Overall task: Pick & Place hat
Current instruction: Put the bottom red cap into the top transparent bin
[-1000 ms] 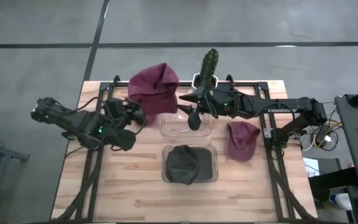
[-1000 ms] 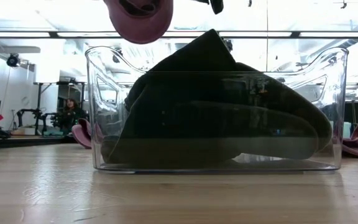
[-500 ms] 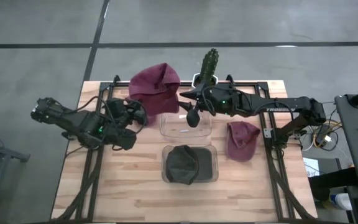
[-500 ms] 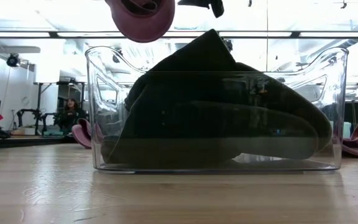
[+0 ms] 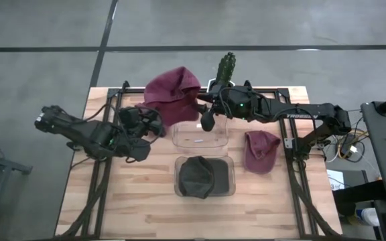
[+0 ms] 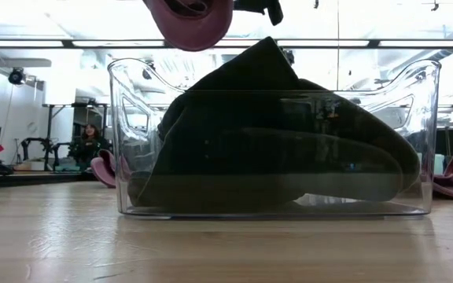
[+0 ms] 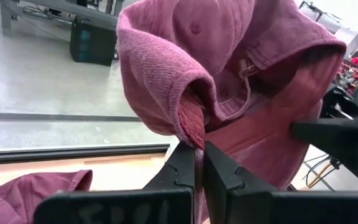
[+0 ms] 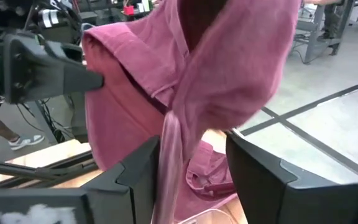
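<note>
A maroon cap point(image 5: 171, 94) hangs in the air above the table's far side, between both arms. My left gripper point(image 7: 198, 163) is shut on it. My right gripper point(image 8: 188, 168) is open, with the cap's hanging edge point(image 8: 169, 149) between its fingers. In the low view the cap point(image 6: 191, 20) shows at the top, with the right gripper point(image 6: 262, 6) beside it. A dark cap point(image 5: 198, 175) lies in the near clear bin point(image 5: 228, 182). The far clear bin point(image 5: 200, 137) stands beneath the grippers. My left gripper pinches a folded edge of the cap's rim point(image 7: 193, 127) between its two fingers. It comes from the table's left. The cap is lifted clear and bulges out beyond the fingers. My right gripper has the cap's edge between its spread fingers; whether they touch it I cannot tell.
A second maroon cap point(image 5: 261, 150) lies on the table right of the bins. Another maroon cap point(image 7: 30, 186) lies on the table under the held one. A cactus point(image 5: 225, 70) stands at the far edge. Black frame rails run down both sides.
My left gripper has carried the maroon cap a little toward the table's right and far edge. My right gripper has moved toward the far edge and closer to the cap. The cap now hangs further right than before.
</note>
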Controlling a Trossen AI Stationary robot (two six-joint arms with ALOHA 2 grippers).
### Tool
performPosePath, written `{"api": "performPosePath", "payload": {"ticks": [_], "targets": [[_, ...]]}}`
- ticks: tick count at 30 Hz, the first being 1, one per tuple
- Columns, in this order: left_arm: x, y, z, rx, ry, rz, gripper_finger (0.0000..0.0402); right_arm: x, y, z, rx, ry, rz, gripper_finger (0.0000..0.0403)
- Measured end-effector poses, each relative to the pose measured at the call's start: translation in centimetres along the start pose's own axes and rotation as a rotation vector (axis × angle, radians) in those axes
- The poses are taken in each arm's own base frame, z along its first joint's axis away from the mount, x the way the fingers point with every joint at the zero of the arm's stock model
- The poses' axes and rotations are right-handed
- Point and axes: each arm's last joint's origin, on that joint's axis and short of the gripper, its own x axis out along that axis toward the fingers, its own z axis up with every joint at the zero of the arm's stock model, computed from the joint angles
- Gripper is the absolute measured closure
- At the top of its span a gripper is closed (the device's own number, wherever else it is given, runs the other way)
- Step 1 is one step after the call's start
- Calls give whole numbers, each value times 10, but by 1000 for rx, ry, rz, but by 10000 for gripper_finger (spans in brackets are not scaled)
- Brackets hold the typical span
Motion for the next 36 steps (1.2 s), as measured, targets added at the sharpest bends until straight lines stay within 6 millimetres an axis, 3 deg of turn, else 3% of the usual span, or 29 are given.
{"api": "performPosePath", "payload": {"ticks": [7,15,25,36], "targets": [[2,-5,-4,-8,1,-4,394,0,0,-1,-2,9,5,269],[2,-6,-5,-21,11,-11,371,0,0,-2,-18,25,0,383],[2,-7,-8,-14,112,-44,344,-2,-6,-10,-47,110,-75,392],[-7,4,3,268,331,-194,342,-23,-26,-7,-218,426,-65,393]]}}
